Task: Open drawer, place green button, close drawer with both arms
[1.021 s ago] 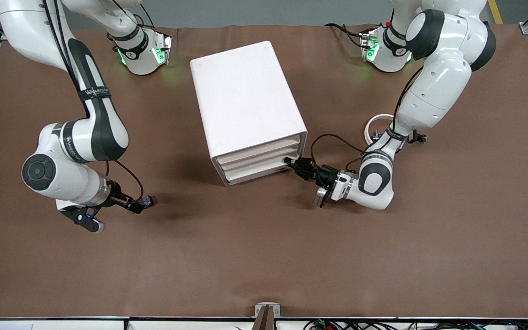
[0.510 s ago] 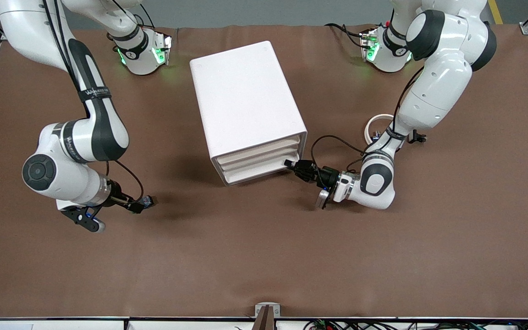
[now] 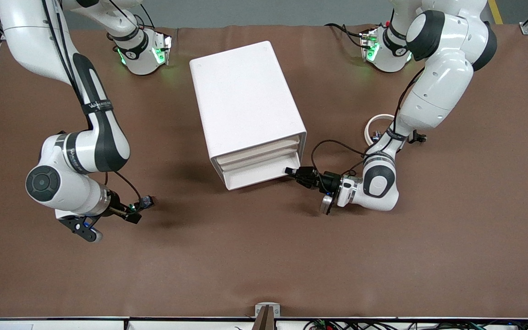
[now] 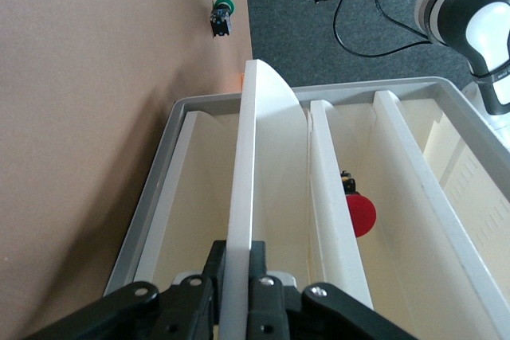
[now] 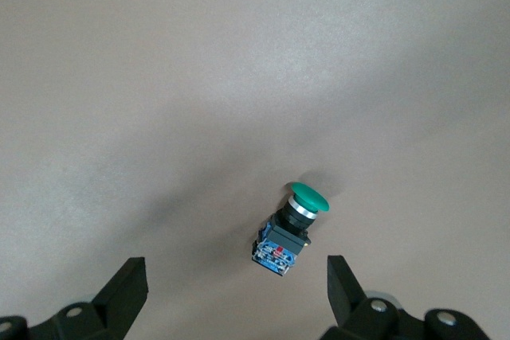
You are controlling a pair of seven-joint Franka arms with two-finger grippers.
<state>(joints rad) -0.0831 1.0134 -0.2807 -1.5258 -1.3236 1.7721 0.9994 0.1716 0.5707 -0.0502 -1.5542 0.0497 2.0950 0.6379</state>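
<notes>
Although the button (image 5: 291,228) is not yet taken up, the right gripper (image 5: 235,268) has shifted slightly and now hangs directly over it, fingers spread wide, one on each side and clear of it, grasping nothing. The button lies tipped on its side on the bare table, green cap uppermost, well apart from the cabinet (image 3: 241,91) toward the right arm's end.

At the cabinet, the material change is noted. The drawer (image 3: 259,172), lowest of three, stood flush half a second ago and now projects a little from the cabinet face. The two fronts above it remain flush. Judgement: opening has begun but is far from complete, and the gap looks too small to admit the button.

The left gripper (image 3: 291,171) is clenched on the drawer's front edge at the corner toward the left arm's end, and has drawn back with it. Its wrist view shows the thin white front pinched between both fingers (image 4: 267,288).

Other items:
- A red round-capped piece (image 4: 360,214) lies inside the cabinet. Which tray, I cannot tell.
- A white ring (image 3: 376,126) and a small dark piece (image 3: 417,136) lie under the left arm, apart from the cabinet.

Nothing visible lies in front of the drawer.
</notes>
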